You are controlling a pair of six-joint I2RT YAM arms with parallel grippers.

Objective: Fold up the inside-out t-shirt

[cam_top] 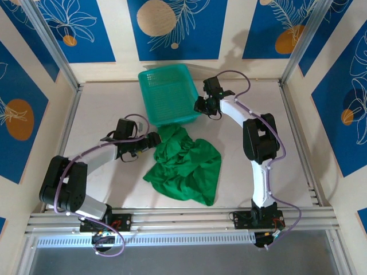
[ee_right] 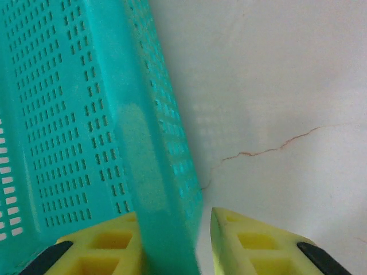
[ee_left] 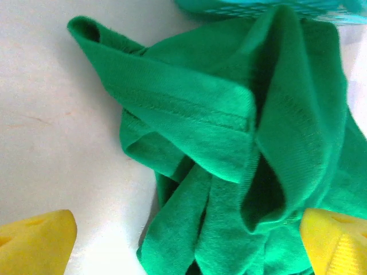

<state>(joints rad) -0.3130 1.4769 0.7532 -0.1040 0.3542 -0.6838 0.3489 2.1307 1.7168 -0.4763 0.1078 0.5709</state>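
Observation:
The inside-out t-shirt [cam_top: 186,163] lies crumpled in a bright green heap on the table in front of the teal basket [cam_top: 192,91], and its top edge touches the basket's near side. My left gripper [cam_top: 156,139] stands wide open at the heap's upper left corner. In the left wrist view its yellow fingers [ee_left: 40,240] flank folds of the t-shirt [ee_left: 200,114] without holding them. My right gripper [cam_top: 202,106] is at the basket's right wall. In the right wrist view the gripper [ee_right: 174,213] is shut on the basket's rim [ee_right: 155,172], one finger inside the wall and one outside.
The basket [ee_left: 258,6] stands at the back middle of the table. Metal rails [cam_top: 172,217] run along the table's near edge and posts rise at the sides. Bare tabletop [cam_top: 103,103] lies left of the basket and another bare stretch of table [cam_top: 269,103] to its right.

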